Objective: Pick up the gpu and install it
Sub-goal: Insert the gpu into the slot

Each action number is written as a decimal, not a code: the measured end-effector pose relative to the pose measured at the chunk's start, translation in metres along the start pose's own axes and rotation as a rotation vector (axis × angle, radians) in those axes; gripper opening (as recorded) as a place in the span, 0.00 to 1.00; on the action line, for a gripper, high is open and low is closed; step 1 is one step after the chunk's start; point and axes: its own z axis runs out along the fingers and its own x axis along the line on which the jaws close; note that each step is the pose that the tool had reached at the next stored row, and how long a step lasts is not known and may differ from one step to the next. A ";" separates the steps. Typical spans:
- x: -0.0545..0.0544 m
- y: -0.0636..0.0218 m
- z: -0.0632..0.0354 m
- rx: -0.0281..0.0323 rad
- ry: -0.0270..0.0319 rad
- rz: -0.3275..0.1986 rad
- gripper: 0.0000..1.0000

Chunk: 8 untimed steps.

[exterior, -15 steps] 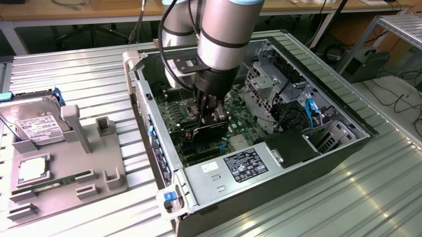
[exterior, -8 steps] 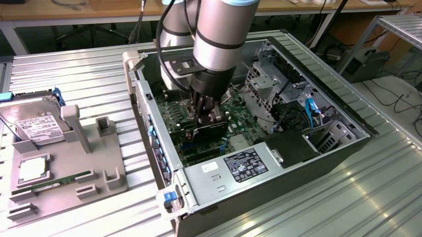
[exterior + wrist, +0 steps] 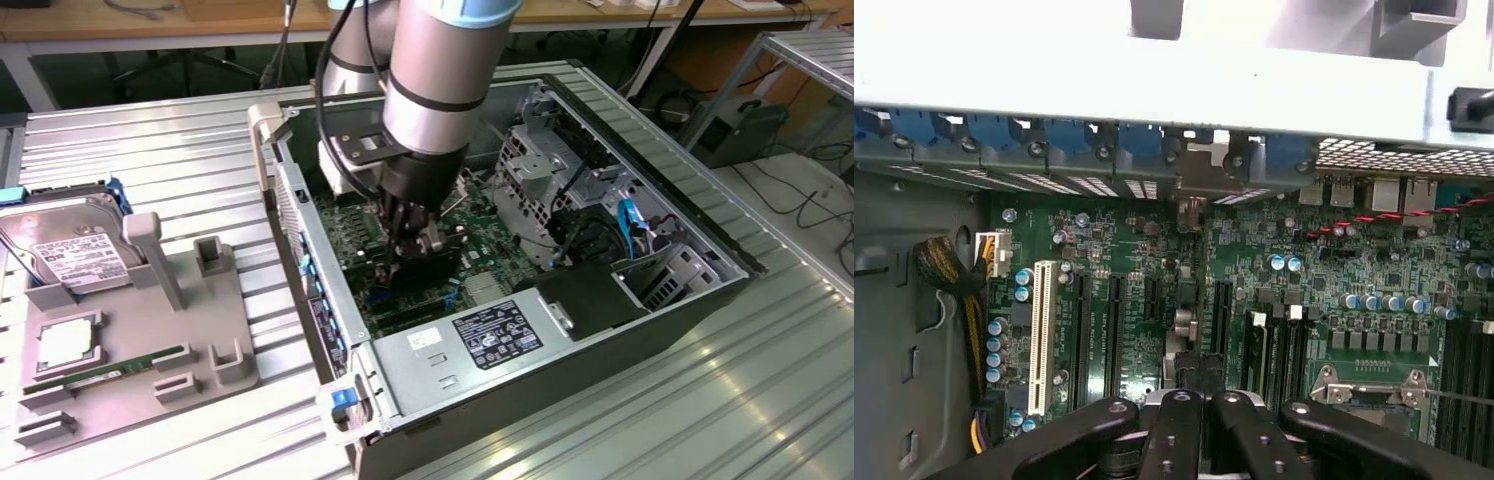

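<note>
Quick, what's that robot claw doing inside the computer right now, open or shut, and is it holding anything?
Gripper: jaws shut, down inside the open computer case over the green motherboard; whether they clamp the thin black GPU card cannot be told.

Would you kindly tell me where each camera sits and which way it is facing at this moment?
Exterior view: off the arm, above and to one side, looking down into the open computer case; the arm and its shut gripper, over the gpu, show.
Wrist view: on the wrist, looking along the fingers onto the motherboard; the gpu is seen edge-on.
Both views share the motherboard, the gpu and the gripper.
</note>
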 end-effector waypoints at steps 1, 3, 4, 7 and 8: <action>0.000 0.0002 0.0009 -0.0002 0.0002 -0.004 0.11; 0.000 0.0006 0.0024 -0.0004 0.0004 -0.012 0.11; 0.000 0.0007 0.0029 -0.0006 0.0005 -0.016 0.11; 0.001 0.0010 0.0035 -0.0009 0.0012 -0.029 0.11; 0.001 0.0011 0.0038 -0.0011 0.0014 -0.033 0.11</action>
